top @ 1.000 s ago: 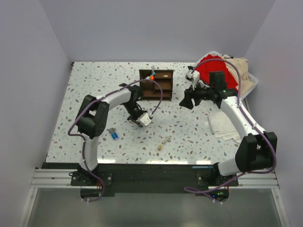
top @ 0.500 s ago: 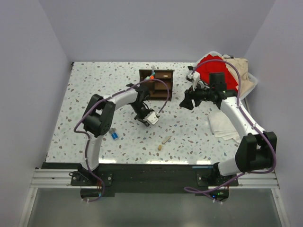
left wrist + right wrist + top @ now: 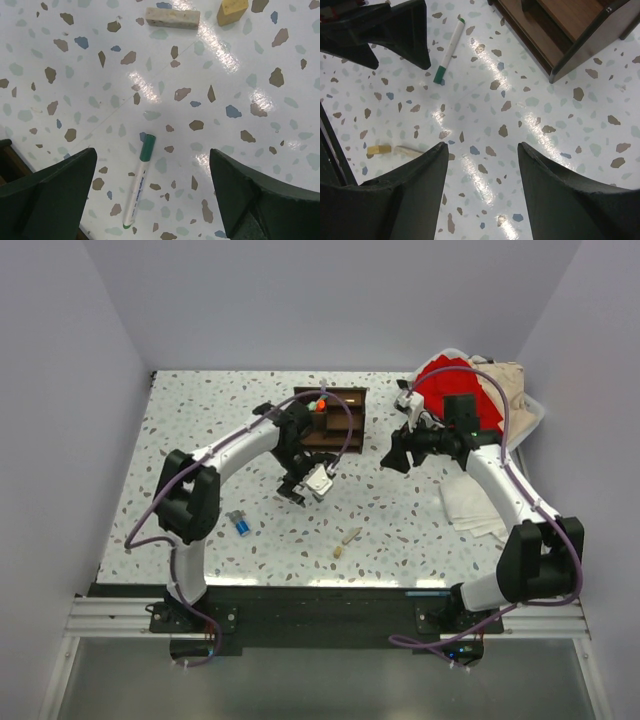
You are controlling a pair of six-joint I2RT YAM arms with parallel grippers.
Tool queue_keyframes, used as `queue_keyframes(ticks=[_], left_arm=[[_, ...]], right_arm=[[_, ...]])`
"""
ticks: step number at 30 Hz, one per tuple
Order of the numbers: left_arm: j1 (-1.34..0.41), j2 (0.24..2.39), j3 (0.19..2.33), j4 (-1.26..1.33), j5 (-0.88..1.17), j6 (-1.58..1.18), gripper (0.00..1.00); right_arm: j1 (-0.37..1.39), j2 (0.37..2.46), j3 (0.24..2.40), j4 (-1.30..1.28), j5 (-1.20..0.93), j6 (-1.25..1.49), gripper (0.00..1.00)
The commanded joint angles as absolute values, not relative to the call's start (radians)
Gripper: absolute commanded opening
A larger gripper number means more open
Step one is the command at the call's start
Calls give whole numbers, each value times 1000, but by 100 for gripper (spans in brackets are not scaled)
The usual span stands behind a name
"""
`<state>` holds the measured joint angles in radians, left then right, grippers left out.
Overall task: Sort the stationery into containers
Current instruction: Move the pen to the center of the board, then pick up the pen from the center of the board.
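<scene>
1. Tan eraser bits [image 3: 344, 544]: nearest me, loose on the worktop [image 3: 200, 430], close together, unsorted.

2. Stubby blue-grey cylinder [image 3: 242, 525]: to their left, close beside the left arm, unsorted.

3. Left fingers [image 3: 302, 490]: spread wide, holding nothing. This is the entry that has changed. Over the last second the left arm has swung inward and its wrist has shifted a little right, so the fingers now hang above item 4.

4. Green-white marker [image 3: 139, 181]: flat on the worktop, framed between the two finger tips in the left wrist view. Its green cap points toward the tan bits. It lies near the organiser's corner, not touching it.

5. White folded cloth [image 3: 470, 508]: right side, not stock.

6. Right fingers [image 3: 393, 453]: only part open and empty, just right of the organiser, practically unmoved.

7. Dark wooden organiser [image 3: 340, 425]: an orange cap [image 3: 320, 402] shows in a far cubby; I cannot tell which.

8. White basket [image 3: 530, 410]: far right, holding cloth.

Reading: nothing has changed place, only the left arm's aim. I take the marker as the next pick, with the descent and the close not yet done.
</scene>
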<state>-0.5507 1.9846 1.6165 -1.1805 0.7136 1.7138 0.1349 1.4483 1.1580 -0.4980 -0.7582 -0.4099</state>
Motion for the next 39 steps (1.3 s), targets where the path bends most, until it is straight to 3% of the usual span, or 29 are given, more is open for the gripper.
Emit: queue_keyframes(ticks=[1,5,12,20,30,34,39], left_arm=[[-566,2037,1698,-1147,749,1638,100],[-575,2176,1821,-1218,686,1583,84],[-574,2201,1784,-1233,612,1647,61],[-572,2223,1758,-1157,592,1574,48],[-568,2249,1689,-1042,505,1534,40],[-563,2264,1660,-1051,468,1546,20],[-564,2257,1602,-1042,443,1554,8]], right_arm=[[118,1462,1178,-457,-788,-394,62],[103,1460,1189,-488,-787,-419,62],[83,1462,1186,-499,-795,-428,61],[78,1476,1192,-502,-801,-420,60],[72,1483,1197,-529,-802,-431,59],[71,1488,1207,-535,-804,-433,59],[71,1499,1230,-561,-799,-452,58]])
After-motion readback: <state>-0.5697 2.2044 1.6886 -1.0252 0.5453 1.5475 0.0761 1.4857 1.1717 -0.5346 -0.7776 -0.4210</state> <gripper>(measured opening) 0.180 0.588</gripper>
